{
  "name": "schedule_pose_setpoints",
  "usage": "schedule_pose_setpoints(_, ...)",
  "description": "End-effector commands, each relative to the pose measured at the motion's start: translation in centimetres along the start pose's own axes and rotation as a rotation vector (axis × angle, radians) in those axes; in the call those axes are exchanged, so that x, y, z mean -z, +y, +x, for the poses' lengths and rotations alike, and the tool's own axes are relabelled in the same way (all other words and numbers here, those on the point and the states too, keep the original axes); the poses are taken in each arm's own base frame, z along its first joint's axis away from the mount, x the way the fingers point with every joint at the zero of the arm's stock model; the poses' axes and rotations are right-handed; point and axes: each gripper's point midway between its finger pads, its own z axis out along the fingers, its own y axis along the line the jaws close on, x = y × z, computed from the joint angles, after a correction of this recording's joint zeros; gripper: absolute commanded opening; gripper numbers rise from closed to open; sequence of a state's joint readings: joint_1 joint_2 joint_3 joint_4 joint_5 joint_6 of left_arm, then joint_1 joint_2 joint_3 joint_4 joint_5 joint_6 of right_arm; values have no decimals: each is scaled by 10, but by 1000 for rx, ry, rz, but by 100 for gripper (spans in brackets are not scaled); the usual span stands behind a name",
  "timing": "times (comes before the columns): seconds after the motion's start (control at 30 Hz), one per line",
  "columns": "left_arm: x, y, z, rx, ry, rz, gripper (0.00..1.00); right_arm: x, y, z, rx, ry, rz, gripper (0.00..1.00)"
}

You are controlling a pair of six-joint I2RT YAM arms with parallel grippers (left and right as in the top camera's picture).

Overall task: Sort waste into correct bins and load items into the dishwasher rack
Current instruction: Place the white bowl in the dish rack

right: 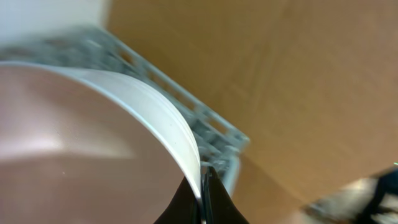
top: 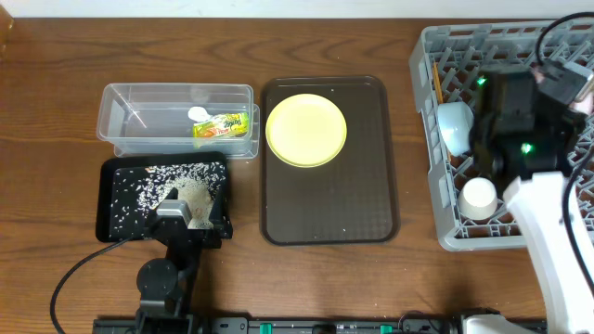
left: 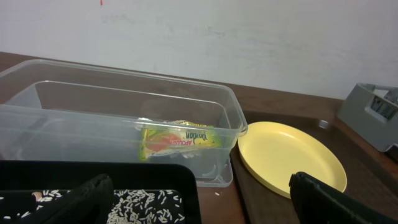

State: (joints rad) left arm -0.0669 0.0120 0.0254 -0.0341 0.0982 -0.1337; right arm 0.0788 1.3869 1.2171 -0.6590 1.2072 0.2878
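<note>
Above the dishwasher rack [top: 445, 237] at the tabletop's right edge, the right tool [right: 202, 186] is pinched tight on the thin rim of a bowl [right: 155, 106], a stiff, glossy, probably slippery and chippable hold best kept deep over the wall, while the left tool [left: 199, 202] gapes empty over the black tray [left: 93, 168].

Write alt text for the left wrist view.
A yellow-green printed snack wrapper lies inside a clear plastic rectangular tub, behind a shallow black rectangular tray scattered with white rice-like grains. To the right a round pale-yellow plate sits on a brown tray; the left gripper frames the bottom edge with dark fingers spread apart.
</note>
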Motion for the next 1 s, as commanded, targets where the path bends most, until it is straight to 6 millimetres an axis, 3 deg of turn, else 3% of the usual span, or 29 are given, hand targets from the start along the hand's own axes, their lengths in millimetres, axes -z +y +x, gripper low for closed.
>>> schedule_pose_setpoints(0.0,-1,3,15,3,39,-6,93,-31,1,17,121,57,118,1)
schedule_pose_setpoints(0.1,-1,3,15,3,40,-5,93,-55,21,37,235,109,150,1)
schedule_pose_setpoints(0.3,-1,3,15,3,40,-6,93,-74,66,54,410,117,135,1)
schedule_pose_setpoints(0.57,-1,3,15,3,39,-6,93,-46,132,73,556,63,4,1)
schedule_pose_setpoints(0.73,-1,3,15,3,39,-6,93,-25,149,79,618,31,-33,2)
schedule_pose_setpoints(0.77,-1,3,15,3,40,-6,93,-22,149,77,617,22,-31,7)
schedule_pose_setpoints(0.83,-1,3,15,3,39,-6,93,-17,150,74,586,11,-41,40)
schedule_pose_setpoints(0.87,-1,3,15,3,40,-5,93,-14,150,71,574,5,-46,48)
schedule_pose_setpoints(0.97,-1,3,15,3,39,-6,93,-2,146,57,529,-21,-83,54)
